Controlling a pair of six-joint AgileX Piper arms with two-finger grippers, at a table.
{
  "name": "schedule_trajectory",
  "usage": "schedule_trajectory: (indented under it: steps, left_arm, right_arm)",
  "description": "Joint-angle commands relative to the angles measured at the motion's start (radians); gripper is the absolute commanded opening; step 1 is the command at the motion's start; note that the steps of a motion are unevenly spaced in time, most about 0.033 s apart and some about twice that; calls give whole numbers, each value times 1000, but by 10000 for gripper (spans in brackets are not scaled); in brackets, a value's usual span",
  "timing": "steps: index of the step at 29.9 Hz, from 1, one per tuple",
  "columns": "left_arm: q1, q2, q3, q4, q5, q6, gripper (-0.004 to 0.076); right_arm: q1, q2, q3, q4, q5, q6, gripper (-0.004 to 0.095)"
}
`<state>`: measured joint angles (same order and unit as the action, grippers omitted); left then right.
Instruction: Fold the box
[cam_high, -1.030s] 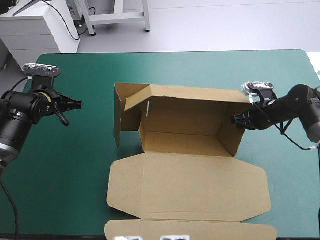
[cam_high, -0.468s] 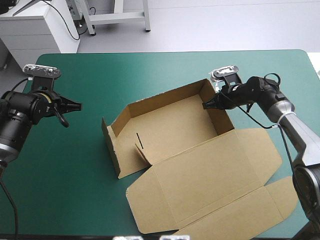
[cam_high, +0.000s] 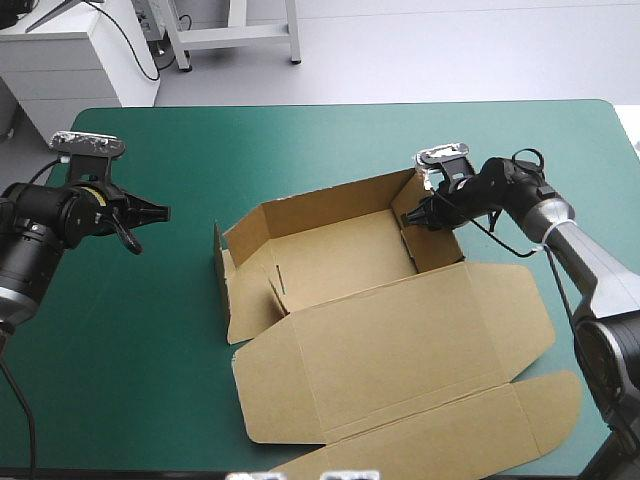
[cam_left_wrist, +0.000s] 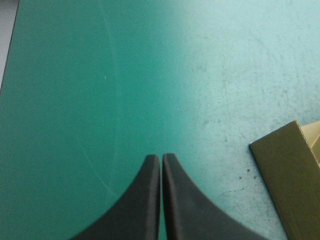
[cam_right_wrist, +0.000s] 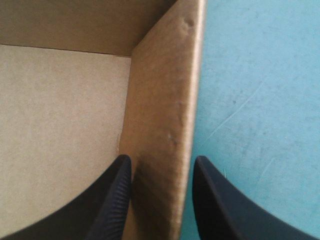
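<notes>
Evidently walls are being set: the brown box (cam_high: 340, 260), mid-table, is straddled at its right end wall (cam_right_wrist: 165, 125) by the right gripper (cam_high: 408, 217). The left gripper (cam_high: 160, 211), pressed together, is probably needed at the loose left wall (cam_high: 225, 290).

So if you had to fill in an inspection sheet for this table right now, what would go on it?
surface: teal-green cover, with faint scratches showing in the close-up views.
job's things: brown box, an open tray with its walls up; its lid lies flat toward the table's near edge.
clutter: nothing seen.
grippers: right gripper straddles the right wall of the box, one finger inside and one outside. The left gripper is shut and empty, over the cover to the left of the box.
cables: black ones along both arms.
surroundings: a white cabinet and a metal-framed stand beyond the table's far edge.
</notes>
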<state>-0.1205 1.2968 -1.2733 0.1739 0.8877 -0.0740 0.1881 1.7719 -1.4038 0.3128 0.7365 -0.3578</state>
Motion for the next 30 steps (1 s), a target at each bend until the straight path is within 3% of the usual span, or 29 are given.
schedule_trajectory:
  steps: [1,7,12,19,30]
  left_arm:
    - [2,-29,-27,-2,-32,-2,0]
    - [2,-27,-27,-2,-16,-2,0]
    - [2,-27,-27,-2,-12,-2,0]
    - [2,-27,-27,-2,2,-2,-8]
    - [2,-27,-27,-12,2,-2,-8]
  right_arm:
    - [2,-79,-84,-18,37,-1,379]
    - [2,-113,-227,-144,202,18,378]
    - [2,-132,-299,-157,311,116,377]
    - [2,-132,-302,-171,500,124,377]
    - [2,-75,-302,-160,450,118,377]
